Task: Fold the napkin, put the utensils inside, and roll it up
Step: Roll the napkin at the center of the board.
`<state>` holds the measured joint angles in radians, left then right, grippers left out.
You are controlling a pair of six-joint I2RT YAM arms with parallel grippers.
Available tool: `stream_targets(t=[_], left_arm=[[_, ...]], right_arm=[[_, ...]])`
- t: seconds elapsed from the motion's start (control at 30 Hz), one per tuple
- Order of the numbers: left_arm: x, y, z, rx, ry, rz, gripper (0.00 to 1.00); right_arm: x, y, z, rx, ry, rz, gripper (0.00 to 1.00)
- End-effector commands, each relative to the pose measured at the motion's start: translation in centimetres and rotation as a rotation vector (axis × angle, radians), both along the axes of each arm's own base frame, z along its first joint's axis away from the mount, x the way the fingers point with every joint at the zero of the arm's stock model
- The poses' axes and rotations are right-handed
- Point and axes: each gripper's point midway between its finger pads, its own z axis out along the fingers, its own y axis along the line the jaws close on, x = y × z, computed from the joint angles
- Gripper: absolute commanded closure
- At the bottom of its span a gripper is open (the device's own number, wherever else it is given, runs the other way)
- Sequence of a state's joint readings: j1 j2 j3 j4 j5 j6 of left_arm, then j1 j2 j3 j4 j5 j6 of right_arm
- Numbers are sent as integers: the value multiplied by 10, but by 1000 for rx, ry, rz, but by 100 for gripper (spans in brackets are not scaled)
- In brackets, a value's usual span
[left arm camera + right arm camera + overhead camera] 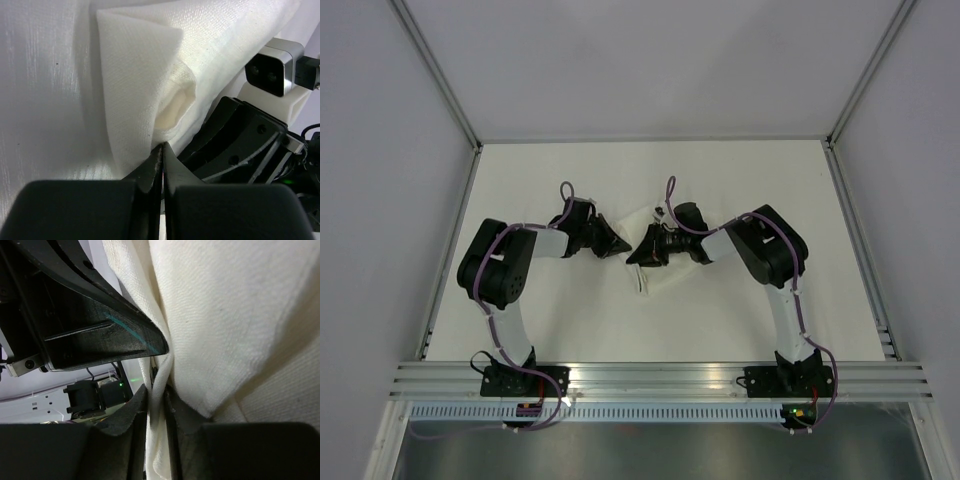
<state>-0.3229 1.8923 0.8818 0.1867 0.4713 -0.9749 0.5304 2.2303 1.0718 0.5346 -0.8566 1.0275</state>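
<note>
The white napkin point(656, 281) lies bunched in the middle of the table between my two grippers. In the left wrist view it point(135, 75) is folded over into a loose tube with an open end. My left gripper point(620, 246) point(162, 146) is shut, its tips pinching the napkin's lower edge. My right gripper point(633, 258) point(157, 387) is shut on a hanging fold of the napkin point(225, 315). The two grippers almost touch tip to tip. The left gripper's dark finger point(100, 335) sits just above my right gripper. The utensils are hidden.
The white table point(720, 180) is ringed by grey enclosure walls with metal posts. An aluminium rail point(660, 375) runs along the near edge by the arm bases. The right wrist's camera housing point(272, 67) is close to the left gripper.
</note>
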Motion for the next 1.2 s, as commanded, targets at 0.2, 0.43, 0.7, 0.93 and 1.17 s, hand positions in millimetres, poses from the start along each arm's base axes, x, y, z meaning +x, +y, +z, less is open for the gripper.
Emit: stream_targets(t=[0.2, 0.43, 0.7, 0.93, 1.17], left_arm=[[-17, 30, -44, 214, 173, 83, 98], [-15, 33, -46, 245, 186, 94, 98], [-15, 33, -46, 248, 192, 90, 98], [-14, 31, -45, 243, 193, 83, 98], [-13, 30, -45, 240, 192, 76, 98]], right_arm=[[8, -54, -46, -419, -70, -115, 42], [24, -66, -8, -576, -270, -143, 41], [28, -70, 33, -772, -572, -188, 45], [27, -70, 77, -822, -806, -199, 43], [5, -36, 84, -765, -921, -57, 50]])
